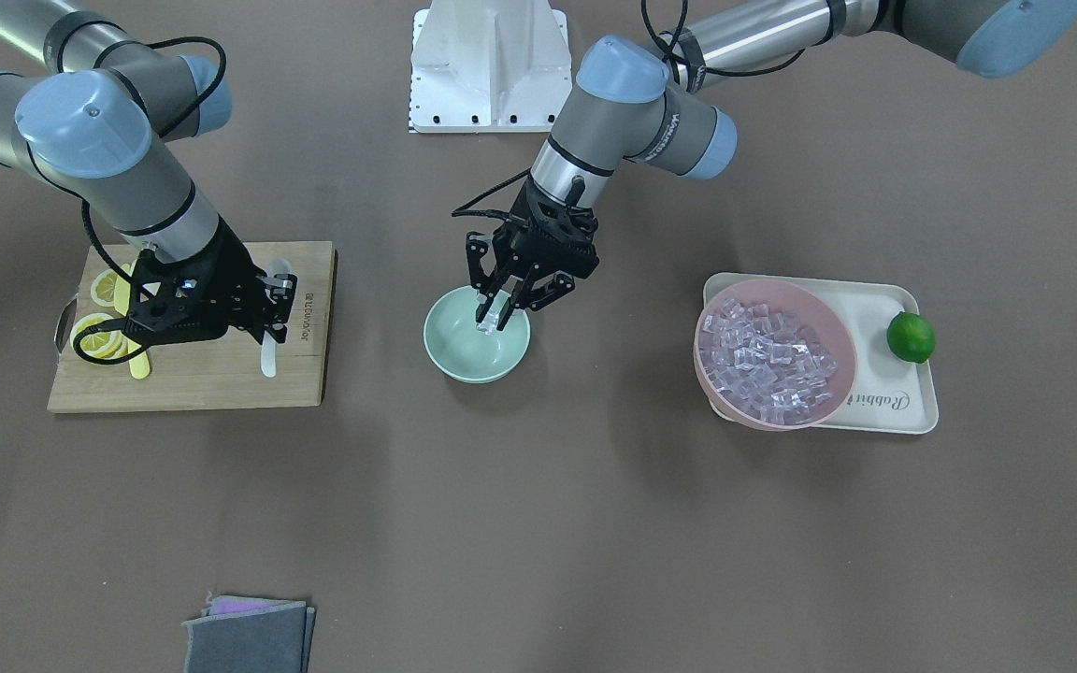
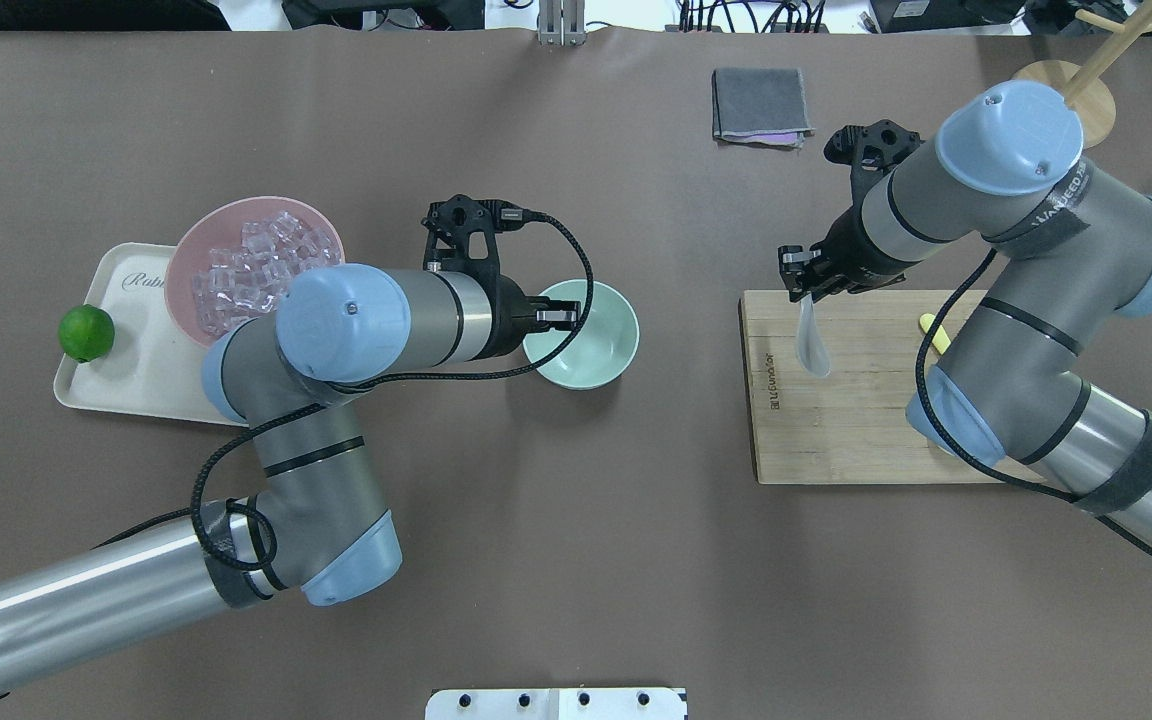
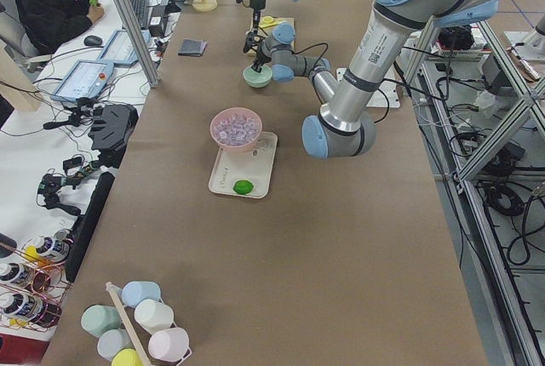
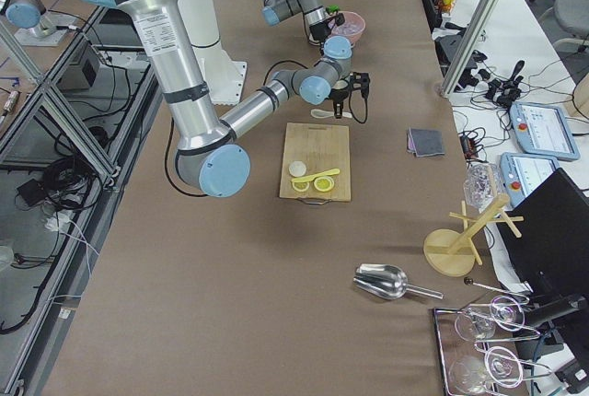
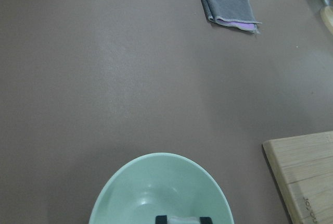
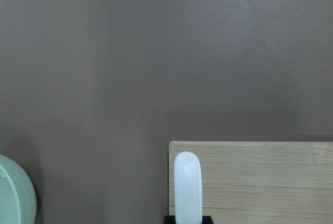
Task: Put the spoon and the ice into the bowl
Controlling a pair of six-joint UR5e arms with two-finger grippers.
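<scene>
Left end effector (image 1: 498, 313) pinches small clear glassy ice cube (image 5: 179, 220) over small round mint-green bowl (image 1: 459, 363). Next: release. Right end effector (image 2: 804, 288) grips glossy white ceramic spoon (image 2: 813, 342) above wooden cutting board (image 2: 836, 430). Next: carry to bowl.

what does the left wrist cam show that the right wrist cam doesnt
Only the left wrist view: a folded grey cloth and a small clear ice cube pinched over the small round mint-green bowl. Only the right wrist view: a glossy white ceramic spoon held over the wooden cutting board. Both: that bowl, that board and the brown table.
</scene>
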